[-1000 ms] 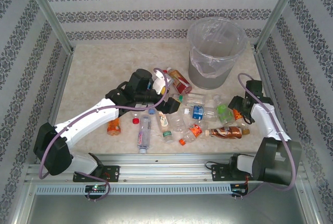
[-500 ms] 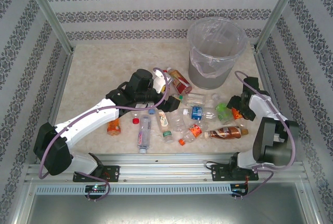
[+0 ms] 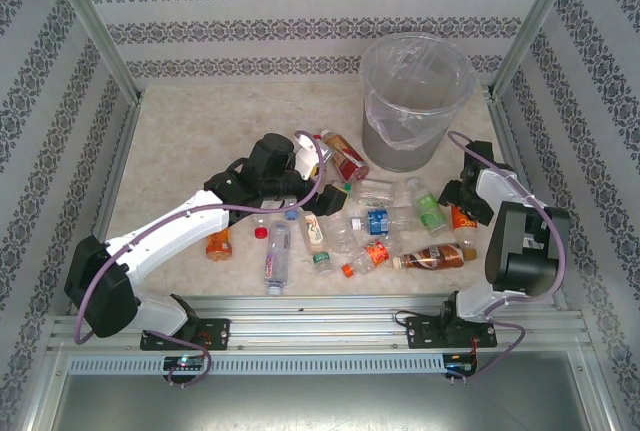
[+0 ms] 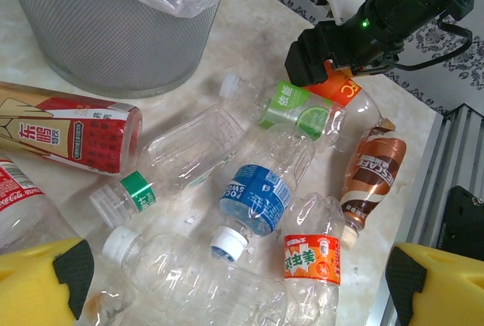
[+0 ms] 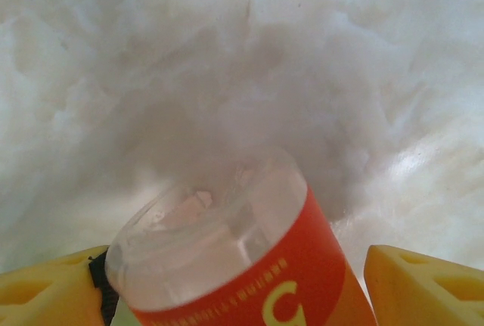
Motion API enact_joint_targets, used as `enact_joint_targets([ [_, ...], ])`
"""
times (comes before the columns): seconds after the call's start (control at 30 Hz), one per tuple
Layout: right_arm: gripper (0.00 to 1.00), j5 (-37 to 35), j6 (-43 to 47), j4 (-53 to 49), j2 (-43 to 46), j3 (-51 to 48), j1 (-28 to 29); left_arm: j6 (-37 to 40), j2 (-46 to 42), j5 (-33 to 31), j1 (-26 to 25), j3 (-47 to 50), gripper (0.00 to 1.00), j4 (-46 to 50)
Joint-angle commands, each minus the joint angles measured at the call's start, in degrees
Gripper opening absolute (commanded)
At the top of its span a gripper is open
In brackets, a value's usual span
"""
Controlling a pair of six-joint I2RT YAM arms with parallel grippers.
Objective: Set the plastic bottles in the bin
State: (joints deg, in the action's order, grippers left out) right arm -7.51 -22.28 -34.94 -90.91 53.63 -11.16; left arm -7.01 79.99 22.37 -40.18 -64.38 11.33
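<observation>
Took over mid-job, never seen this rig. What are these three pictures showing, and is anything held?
Two robot arms are bolted at the near edge of a pale marbled table. The overhead picture looks down from behind them; the other two come from cameras on their wrists. Small clear plastic bottles lie scattered before the tall grey mesh bin with a bag liner. The left gripper hangs wide open over them, holding nothing. The right gripper straddles an orange-labelled clear bottle, jaws not closed on it.
</observation>
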Motion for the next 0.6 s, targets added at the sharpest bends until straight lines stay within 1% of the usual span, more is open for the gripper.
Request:
enact_joint_targets([
  [0.0,0.83,-4.3,0.7,-0.7,-1.2,1.4,-0.7,1.0,-0.8,-0.5,-0.9,0.0,1.00,-0.4],
  [0.13,0.83,-6.4,0.7,-0.7,-2.1,1.8,-0.8,0.9,-0.8,-0.6,-1.0,-0.1,1.00,-0.5],
  [0.2,0.85,-6.6,0.7,-0.8,-1.6,1.7,-0.7,0.9,-0.8,-0.7,-1.0,0.0,1.00,-0.4],
  [0.3,0.92,-6.5,0.8,-1.6,-0.2,1.1,-0.7,0.9,-0.8,-0.8,-0.9,0.0,1.00,-0.5],
  [0.57,0.92,-7.6,0.7,-4.3,1.1,-0.8,-0.7,0.9,-0.8,-0.8,-1.2,-0.1,1.00,-0.4],
])
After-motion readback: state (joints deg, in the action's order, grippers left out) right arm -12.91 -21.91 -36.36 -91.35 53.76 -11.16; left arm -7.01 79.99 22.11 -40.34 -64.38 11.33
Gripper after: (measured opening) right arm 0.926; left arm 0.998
